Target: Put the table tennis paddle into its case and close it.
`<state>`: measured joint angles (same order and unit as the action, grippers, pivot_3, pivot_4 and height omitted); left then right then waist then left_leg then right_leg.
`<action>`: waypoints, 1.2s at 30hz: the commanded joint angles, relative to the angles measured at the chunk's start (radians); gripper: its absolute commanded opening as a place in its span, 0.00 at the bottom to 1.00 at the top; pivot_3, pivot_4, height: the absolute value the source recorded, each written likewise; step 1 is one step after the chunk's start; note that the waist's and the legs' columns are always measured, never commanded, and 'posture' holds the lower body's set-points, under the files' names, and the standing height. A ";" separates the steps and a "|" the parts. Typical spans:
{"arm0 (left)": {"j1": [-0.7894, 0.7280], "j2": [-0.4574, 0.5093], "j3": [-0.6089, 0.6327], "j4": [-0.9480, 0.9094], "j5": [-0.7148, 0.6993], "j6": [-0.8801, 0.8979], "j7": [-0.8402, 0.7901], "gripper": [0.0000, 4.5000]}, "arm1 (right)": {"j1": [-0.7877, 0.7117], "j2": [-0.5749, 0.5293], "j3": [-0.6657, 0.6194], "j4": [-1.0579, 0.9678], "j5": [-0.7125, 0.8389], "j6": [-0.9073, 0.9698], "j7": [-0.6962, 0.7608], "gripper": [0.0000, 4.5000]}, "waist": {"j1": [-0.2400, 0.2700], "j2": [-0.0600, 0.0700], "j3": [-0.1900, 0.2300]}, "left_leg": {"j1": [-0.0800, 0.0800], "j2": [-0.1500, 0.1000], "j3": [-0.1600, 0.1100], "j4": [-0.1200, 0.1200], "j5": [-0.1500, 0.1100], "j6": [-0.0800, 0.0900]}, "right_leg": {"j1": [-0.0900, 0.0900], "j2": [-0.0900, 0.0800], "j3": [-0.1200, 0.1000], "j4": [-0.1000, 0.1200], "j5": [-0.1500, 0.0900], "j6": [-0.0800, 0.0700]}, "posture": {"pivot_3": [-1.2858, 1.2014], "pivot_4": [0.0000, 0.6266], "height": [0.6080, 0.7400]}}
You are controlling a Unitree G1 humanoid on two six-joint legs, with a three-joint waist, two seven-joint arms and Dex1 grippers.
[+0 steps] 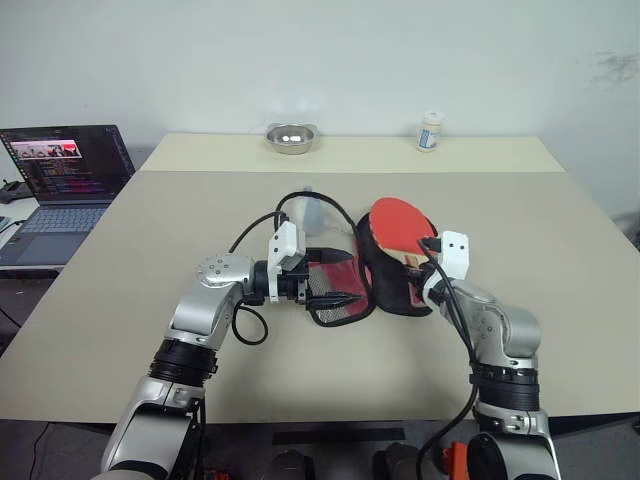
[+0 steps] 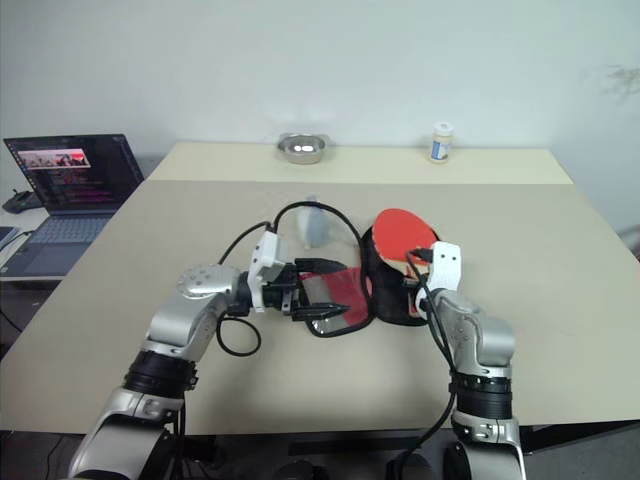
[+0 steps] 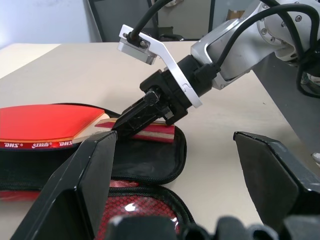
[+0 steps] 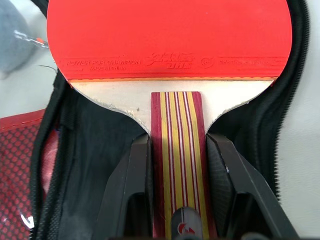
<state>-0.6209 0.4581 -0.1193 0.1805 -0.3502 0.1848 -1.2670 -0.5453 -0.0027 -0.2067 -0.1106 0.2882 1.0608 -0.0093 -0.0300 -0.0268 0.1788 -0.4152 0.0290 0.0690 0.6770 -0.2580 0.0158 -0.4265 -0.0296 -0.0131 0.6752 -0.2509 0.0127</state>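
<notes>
The right gripper (image 4: 175, 192) is clamped on the striped wooden handle of the red rubber-faced table tennis paddle (image 4: 170, 40), laying it into the black half of the unzipped case (image 1: 392, 285) on the bench (image 1: 150, 250), while the left gripper (image 1: 335, 297), fingers apart, hovers at the red mesh flap, seemingly to keep it open.

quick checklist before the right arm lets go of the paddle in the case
1. Right gripper shut on the table tennis paddle by its handle: ok.
2. Case lies unzipped and spread open on the table: ok.
3. Paddle blade over the black half of the case, inside the zip line: ok.
4. Handle fully inside the case outline: cannot tell, the gripper covers its end.
5. Left gripper open over the red mesh flap, not gripping it: ok.
6. Flap ready to fold over: not ok, the right gripper is in the way.
</notes>
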 commanded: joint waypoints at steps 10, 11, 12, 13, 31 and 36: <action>0.007 0.007 0.007 -0.036 -0.005 -0.009 0.015 0.91 | 0.018 0.009 0.046 -0.077 0.000 -0.044 -0.010 0.85 | -0.001 0.000 0.000 | 0.000 0.000 0.000 0.000 0.000 0.000 | 0.000 0.000 0.000 0.000 0.000 0.000 | 0.52 0.24 1.00; 0.009 0.008 0.007 -0.037 -0.005 -0.009 0.015 0.91 | 0.022 0.003 0.057 -0.096 -0.001 -0.044 -0.007 0.93 | -0.001 0.000 0.000 | 0.000 0.000 0.000 0.000 0.000 0.000 | 0.000 0.000 0.000 0.000 0.000 0.000 | 0.52 0.24 1.00; 0.011 0.009 0.008 -0.038 -0.006 -0.009 0.015 0.91 | 0.026 -0.005 0.068 -0.115 -0.003 -0.043 -0.003 1.00 | 0.000 0.000 0.000 | 0.000 0.000 0.000 0.000 0.000 0.000 | 0.000 0.000 0.000 0.000 0.000 0.000 | 0.52 0.24 1.00; 0.013 0.011 0.010 -0.039 -0.006 -0.009 0.016 0.91 | 0.030 -0.021 0.086 -0.144 -0.006 -0.041 0.006 1.00 | -0.001 0.000 0.000 | 0.000 0.000 0.000 0.000 0.000 0.000 | 0.000 0.000 0.000 0.000 0.000 0.000 | 0.52 0.24 1.00; 0.143 0.185 0.100 -0.018 -0.016 0.063 0.030 0.91 | 0.165 -0.719 -0.139 -0.515 0.457 0.015 0.687 1.00 | 0.002 -0.001 0.000 | 0.001 0.001 -0.002 0.000 0.000 0.000 | 0.002 -0.002 -0.002 -0.002 -0.002 0.003 | 0.52 0.24 1.00; 0.114 0.204 0.109 0.098 0.032 0.025 0.067 0.82 | 0.199 -0.860 -0.183 -0.488 0.492 -0.008 0.768 1.00 | 0.004 -0.001 0.000 | 0.001 0.001 -0.003 0.000 0.000 0.000 | 0.002 -0.003 -0.003 -0.002 -0.003 0.004 | 0.52 0.24 1.00</action>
<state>-0.4846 0.6480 -0.0364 0.2596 -0.3299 0.2317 -1.2179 -0.3465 -0.8400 -0.3491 -0.5889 0.7602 1.0743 0.7305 -0.0264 -0.0276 0.1791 -0.4145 0.0294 0.0661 0.6769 -0.2582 0.0161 -0.4245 -0.0327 -0.0161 0.6731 -0.2536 0.0171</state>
